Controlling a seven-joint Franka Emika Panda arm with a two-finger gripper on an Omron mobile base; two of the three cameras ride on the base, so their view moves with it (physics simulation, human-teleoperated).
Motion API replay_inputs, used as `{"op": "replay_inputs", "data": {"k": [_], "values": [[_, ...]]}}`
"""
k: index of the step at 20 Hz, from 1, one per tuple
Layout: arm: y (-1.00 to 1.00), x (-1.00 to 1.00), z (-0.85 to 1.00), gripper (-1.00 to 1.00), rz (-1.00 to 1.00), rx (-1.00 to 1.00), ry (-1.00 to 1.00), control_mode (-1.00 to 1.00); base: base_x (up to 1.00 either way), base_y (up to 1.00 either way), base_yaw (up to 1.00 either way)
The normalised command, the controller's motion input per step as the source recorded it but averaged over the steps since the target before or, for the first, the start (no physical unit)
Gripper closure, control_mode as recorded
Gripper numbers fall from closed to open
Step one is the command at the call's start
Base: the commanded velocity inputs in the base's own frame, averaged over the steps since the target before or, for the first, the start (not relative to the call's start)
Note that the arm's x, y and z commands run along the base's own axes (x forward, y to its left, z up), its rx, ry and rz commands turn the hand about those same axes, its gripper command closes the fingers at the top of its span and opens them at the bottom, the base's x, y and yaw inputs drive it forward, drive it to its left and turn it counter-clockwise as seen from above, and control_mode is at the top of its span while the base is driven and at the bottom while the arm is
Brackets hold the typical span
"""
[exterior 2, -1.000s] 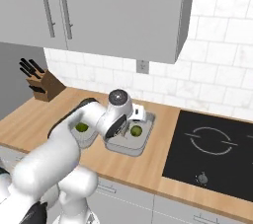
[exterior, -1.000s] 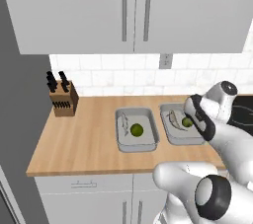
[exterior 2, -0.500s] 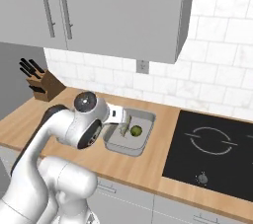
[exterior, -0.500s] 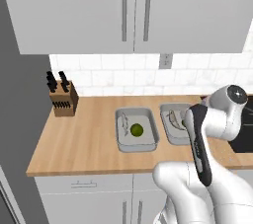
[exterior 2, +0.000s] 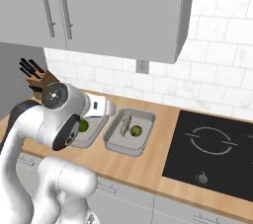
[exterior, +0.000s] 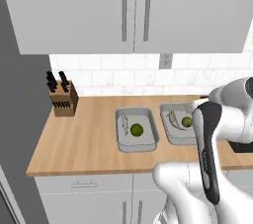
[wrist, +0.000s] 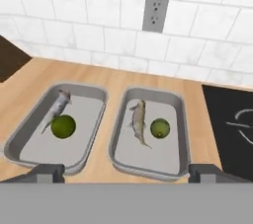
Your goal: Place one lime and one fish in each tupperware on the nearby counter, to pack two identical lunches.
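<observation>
Tupperware: two [wrist: 29, 134] [wrist: 180, 134] | limes: two [wrist: 63, 126] [wrist: 160, 128] | fish: two [wrist: 58, 107] [wrist: 139, 122] | jaws: released, empty

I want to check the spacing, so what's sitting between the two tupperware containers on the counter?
Nothing: in the hand view a bare strip of counter separates the left tupperware from the right tupperware.

Matt wood-grain counter [wrist: 128, 80] carries two smooth grey metal-look tupperware trays [wrist: 29, 139] [wrist: 170, 161], backed by glossy white wall tiles [wrist: 89, 38] beside a glossy black cooktop [exterior 2: 217, 154].
</observation>
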Motion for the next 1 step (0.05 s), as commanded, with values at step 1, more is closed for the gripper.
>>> {"op": "replay_inputs", "data": {"k": [1], "values": [[0.03,-0.45,0.69,-1.00,0.00,0.00,-0.09,-1.00,0.00,0.00,0.00]]}}
